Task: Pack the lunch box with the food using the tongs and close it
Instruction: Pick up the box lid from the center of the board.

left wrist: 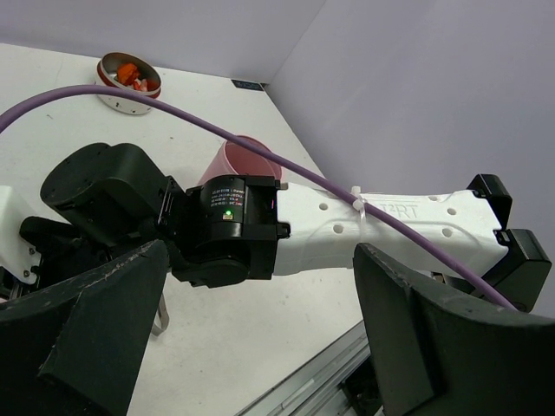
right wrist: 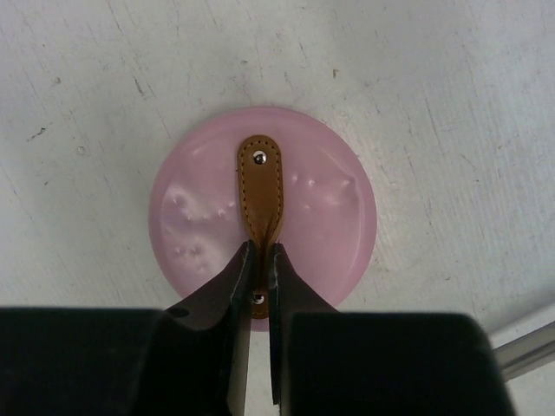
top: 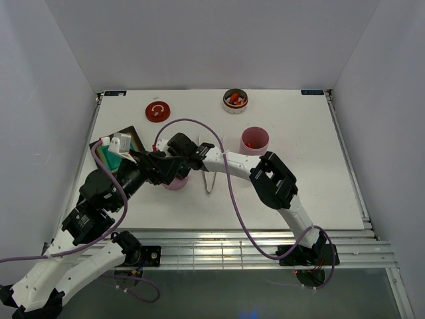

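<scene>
The right gripper is clenched on the tan strap of the pink lid, which lies flat on the table. The strap's long axis runs straight out from the jaws across the lid's middle. The fingers pinch it across its width at the end nearer the wrist, just above the near rivet, so a straight lift should raise the lid by its handle. The left gripper is spread wide and holds nothing; from overhead it hangs almost directly over the lid. The lunch box, an open pink pot, stands to the right of the lid and a little farther from the arm bases. That is the right arm's own side, so that arm looks better placed to carry the lid across. The tongs lie unheld just right of the lid, their length pointing roughly away from the bases. The food sits in a round dish well beyond the lid, past the pot. Something red shows inside the pot, but I cannot tell what.
</scene>
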`<control>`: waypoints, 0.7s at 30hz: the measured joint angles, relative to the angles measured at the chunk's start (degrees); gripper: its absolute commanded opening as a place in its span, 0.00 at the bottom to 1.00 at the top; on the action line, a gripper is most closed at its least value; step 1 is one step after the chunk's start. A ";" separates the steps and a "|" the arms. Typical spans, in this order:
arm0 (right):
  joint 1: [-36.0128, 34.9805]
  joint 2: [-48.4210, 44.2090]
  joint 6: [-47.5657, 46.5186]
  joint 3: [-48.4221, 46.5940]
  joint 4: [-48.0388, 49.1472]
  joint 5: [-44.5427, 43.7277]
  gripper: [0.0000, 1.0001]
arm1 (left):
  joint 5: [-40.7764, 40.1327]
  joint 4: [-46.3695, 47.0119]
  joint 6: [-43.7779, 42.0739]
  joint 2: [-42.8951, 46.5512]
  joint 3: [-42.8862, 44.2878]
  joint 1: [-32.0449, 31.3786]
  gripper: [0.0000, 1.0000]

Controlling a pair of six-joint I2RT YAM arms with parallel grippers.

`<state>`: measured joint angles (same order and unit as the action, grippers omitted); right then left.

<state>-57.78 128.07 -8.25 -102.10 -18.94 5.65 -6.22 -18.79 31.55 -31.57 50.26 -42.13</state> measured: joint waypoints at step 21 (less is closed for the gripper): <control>8.44 -21.53 6.10 -12.15 -16.61 -12.24 0.08 | -1.92 0.07 2.25 -0.48 -0.72 0.00 0.98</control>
<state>-49.34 106.54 -2.15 -114.26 -35.55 -6.59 -8.14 -18.72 33.80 -32.05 49.54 -42.13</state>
